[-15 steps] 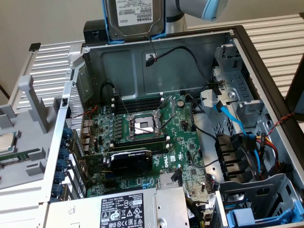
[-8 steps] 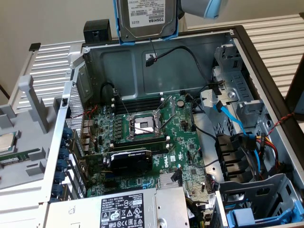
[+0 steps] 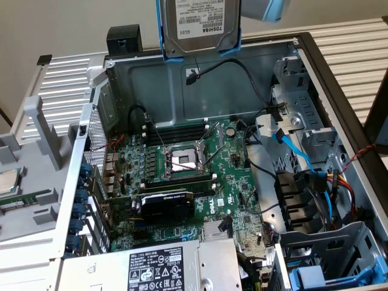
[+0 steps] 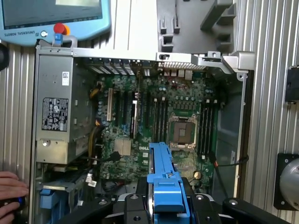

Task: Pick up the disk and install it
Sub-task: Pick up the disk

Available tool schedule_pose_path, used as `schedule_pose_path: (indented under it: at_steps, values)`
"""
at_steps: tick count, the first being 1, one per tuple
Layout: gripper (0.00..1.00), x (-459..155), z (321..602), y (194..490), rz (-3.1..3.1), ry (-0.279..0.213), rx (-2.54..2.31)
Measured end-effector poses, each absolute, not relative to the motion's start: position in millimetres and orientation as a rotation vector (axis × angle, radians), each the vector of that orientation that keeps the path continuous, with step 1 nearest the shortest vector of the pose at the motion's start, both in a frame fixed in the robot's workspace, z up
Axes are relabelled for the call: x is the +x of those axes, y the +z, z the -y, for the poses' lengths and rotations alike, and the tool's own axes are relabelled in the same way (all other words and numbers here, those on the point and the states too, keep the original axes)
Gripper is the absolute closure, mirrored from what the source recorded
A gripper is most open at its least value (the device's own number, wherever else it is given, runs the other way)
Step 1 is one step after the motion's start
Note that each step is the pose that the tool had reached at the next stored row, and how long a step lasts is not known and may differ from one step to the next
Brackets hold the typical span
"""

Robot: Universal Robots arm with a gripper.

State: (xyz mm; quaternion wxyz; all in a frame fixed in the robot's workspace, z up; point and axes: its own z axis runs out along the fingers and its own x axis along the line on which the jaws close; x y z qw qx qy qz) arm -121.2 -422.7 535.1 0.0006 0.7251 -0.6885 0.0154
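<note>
The disk hangs above the far wall of the open computer case. It is a silver hard drive with a white Toshiba label, set in a blue carrier frame. In the wrist view the blue carrier shows edge-on between my dark fingers, high over the motherboard. My gripper is shut on the disk, a finger on each side of the carrier.
Inside the case lie a CPU socket, a black card, loose cables and a grey power-supply box. A drive bay with a blue carrier sits at the exterior view's lower right. A hand rests beside the case, at the other end from a teach pendant.
</note>
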Motion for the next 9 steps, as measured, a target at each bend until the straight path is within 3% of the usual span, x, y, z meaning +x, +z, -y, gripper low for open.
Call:
schedule_pose_path:
  at_steps: [9]
  values:
    - [0.63,-105.2,443.5,539.0,2.162,0.048,2.277]
